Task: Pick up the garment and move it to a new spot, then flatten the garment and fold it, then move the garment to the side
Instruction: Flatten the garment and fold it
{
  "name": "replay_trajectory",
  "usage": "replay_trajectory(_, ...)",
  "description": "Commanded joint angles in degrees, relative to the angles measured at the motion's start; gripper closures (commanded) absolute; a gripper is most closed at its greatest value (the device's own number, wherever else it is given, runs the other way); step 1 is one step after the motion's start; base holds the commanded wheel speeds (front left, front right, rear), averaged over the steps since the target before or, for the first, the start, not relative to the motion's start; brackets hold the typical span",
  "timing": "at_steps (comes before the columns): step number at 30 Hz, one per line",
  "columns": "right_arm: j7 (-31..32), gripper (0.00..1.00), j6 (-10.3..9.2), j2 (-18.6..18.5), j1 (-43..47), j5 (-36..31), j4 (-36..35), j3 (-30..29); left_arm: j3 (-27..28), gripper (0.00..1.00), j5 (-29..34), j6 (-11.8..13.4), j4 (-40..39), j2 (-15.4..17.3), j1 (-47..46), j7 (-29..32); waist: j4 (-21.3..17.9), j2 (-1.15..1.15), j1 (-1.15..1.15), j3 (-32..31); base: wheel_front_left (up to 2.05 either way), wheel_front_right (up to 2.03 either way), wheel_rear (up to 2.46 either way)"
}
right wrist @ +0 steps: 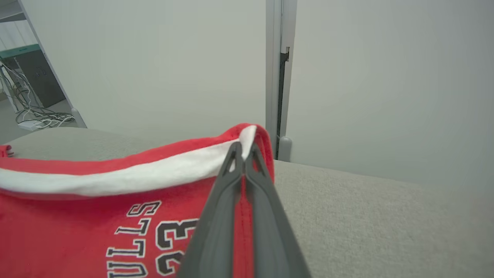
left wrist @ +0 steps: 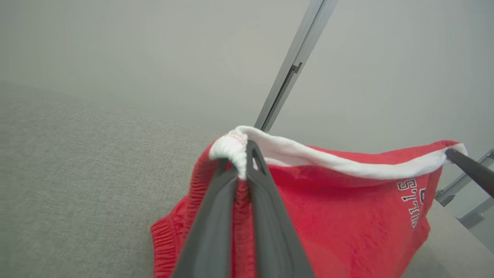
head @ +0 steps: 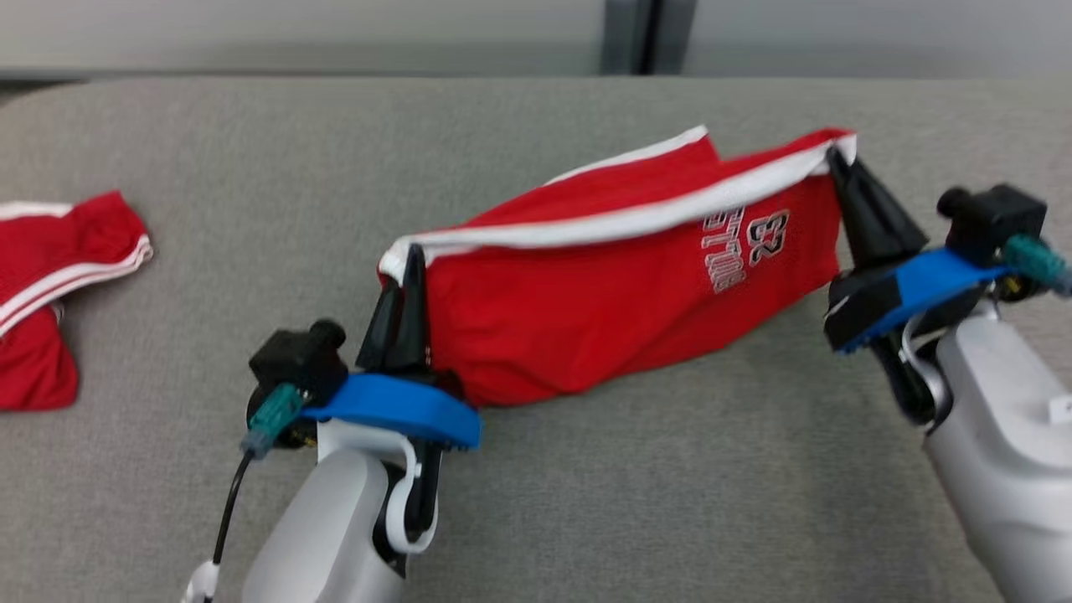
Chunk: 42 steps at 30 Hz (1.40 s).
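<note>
Nearest the camera, the left gripper point(head: 408, 264) is clenching its two dark fingers on one white-trimmed corner of the red garment point(head: 603, 293), holding that end up off the grey fabric worktop point(head: 586, 502). The garment is hanging stretched between the two arms over the middle of the worktop. Its white band is running along the top, its lower part appears to be touching the surface, and the number 23 is showing near the right end. Farther back, the right gripper point(head: 837, 163) is pinching the opposite corner tightly. At the left edge, a second red garment point(head: 50, 285) with white stripes is lying crumpled.
</note>
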Motion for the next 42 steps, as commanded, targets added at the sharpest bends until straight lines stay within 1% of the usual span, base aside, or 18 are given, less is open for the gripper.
replay_trajectory(1, -0.29, 1.0, 0.01, -0.63, -1.38, -0.53, 0.53, 0.21, -0.35, 1.0, -0.13, 0.44, -0.03, 0.02, -1.33, -0.17, 3.67, -0.02, -0.02, 3.92, 0.0, 0.0, 0.0)
replay_trajectory(4, -0.29, 1.0, 0.01, -1.69, -5.66, -1.59, 2.55, 0.99, -1.53, 1.0, -1.29, 2.53, -0.16, 0.01, -4.08, -0.17, 4.9, -0.02, -0.02, 6.51, 0.0, 0.0, 0.0)
replay_trajectory(6, -0.29, 1.0, 0.01, -2.18, -8.19, -1.96, 3.92, 1.42, -2.42, 1.0, -2.26, 3.27, -0.32, -0.01, -5.73, -0.17, 5.59, -0.02, -0.02, 8.09, 0.0, 0.0, 0.0)
replay_trajectory(14, -0.29, 1.0, 0.01, -2.43, -14.51, -3.31, 9.6, 2.84, -7.21, 1.0, -5.29, 4.78, 0.76, -0.01, -9.78, -0.17, 7.43, -0.02, -0.02, 11.4, 0.0, 0.0, 0.0)
replay_trajectory(18, -0.3, 1.0, 0.01, -2.15, -15.96, -4.12, 11.59, 2.41, -7.66, 1.0, -6.12, 6.1, 1.26, 0.0, -10.47, -0.17, 7.71, -0.02, -0.02, 11.94, 0.0, 0.0, 0.0)
replay_trajectory(23, -0.29, 1.0, 0.01, -1.9, -16.63, -5.36, 13.53, 1.79, -7.99, 1.0, -6.31, 6.71, 1.91, -0.01, -10.47, -0.17, 7.84, -0.02, -0.02, 11.88, 0.0, 0.0, 0.0)
replay_trajectory(24, -0.29, 1.0, 0.01, -1.74, -16.52, -5.56, 13.82, 1.78, -7.95, 0.95, -6.3, 6.78, 2.05, -0.01, -10.34, -0.17, 7.82, -0.02, -0.02, 11.79, 0.0, 0.0, 0.0)
replay_trajectory(25, -0.3, 0.98, 0.01, -1.62, -16.52, -5.57, 14.03, 1.41, -7.89, 0.66, -6.26, 6.91, 2.14, -0.01, -10.23, -0.17, 7.81, -0.02, -0.02, 11.71, 0.0, 0.0, 0.0)
replay_trajectory(26, -0.29, 0.63, 0.01, -1.59, -16.53, -5.87, 14.25, 1.03, -7.72, 0.51, -6.11, 7.03, 2.09, -0.01, -10.17, -0.17, 7.81, -0.02, -0.02, 11.62, 0.0, 0.0, 0.0)
replay_trajectory(27, -0.3, 0.1, 0.01, -1.45, -16.46, -5.97, 14.41, 0.76, -7.65, 0.0, -5.99, 6.96, 2.11, -0.01, -10.03, -0.17, 7.82, -0.02, -0.02, 11.51, 0.0, 0.0, 0.0)
replay_trajectory(28, -0.3, 0.0, 0.01, -1.29, -16.28, -6.23, 14.6, 0.54, -7.47, 0.0, -5.88, 7.04, 2.19, -0.01, -9.8, -0.17, 7.81, -0.02, -0.02, 11.33, 0.0, 0.0, 0.0)
replay_trajectory(31, -0.3, 0.0, 0.01, -1.3, -15.65, -7.69, 14.16, 0.67, -6.92, 0.0, -5.4, 7.49, 2.35, 0.0, -8.78, -0.17, 7.66, -0.02, -0.02, 10.73, 0.0, 0.0, 0.0)
replay_trajectory(36, -0.3, 0.0, 0.01, -0.88, -13.43, -7.14, 15.45, -0.15, -6.1, 0.0, -4.53, 7.85, 2.16, 0.0, -6.96, -0.17, 7.2, -0.02, -0.02, 9.36, 0.0, 0.0, 0.0)
replay_trajectory(42, -0.09, 0.0, 0.01, -0.78, -11.18, -3.86, 21.91, 1.98, -5.09, 0.0, -3.51, 8.08, 1.76, 0.0, -4.48, -0.17, 6.8, -0.02, -0.02, 8.0, 0.0, 0.0, 0.0)
